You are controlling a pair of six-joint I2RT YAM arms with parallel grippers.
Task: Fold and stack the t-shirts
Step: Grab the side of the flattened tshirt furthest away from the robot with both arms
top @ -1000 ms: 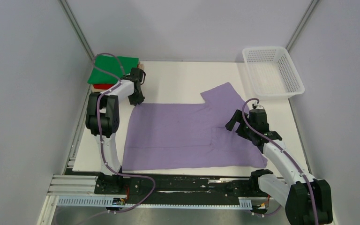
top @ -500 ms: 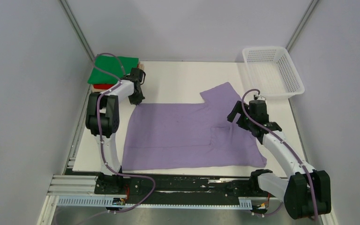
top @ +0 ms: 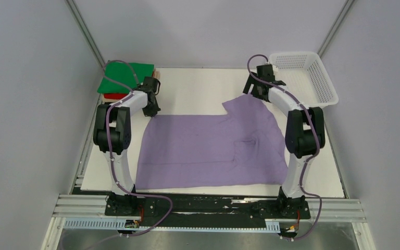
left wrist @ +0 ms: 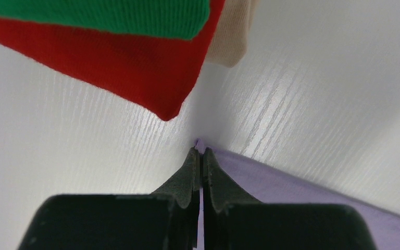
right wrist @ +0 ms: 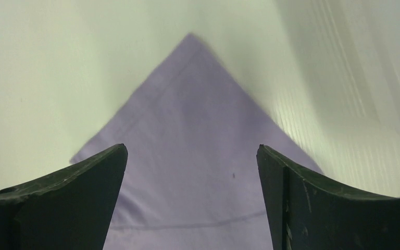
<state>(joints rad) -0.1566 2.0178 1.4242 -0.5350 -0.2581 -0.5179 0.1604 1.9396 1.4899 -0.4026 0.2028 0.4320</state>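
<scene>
Fold beginning: my left jaws pinch the purple shirt at its ten-o'clock corner; my right jaws, spread over the one-o'clock sleeve, must drop and pinch.

Right gripper left lavender t-shirt mid-right; now over far sleeve tip

Noted lavender t-shirt spread flat mid-table, one short sleeve angled toward 1 o'clock. Found green t-shirt folded atop red t-shirt and tan t-shirt, stacked at 10 o'clock.
</scene>
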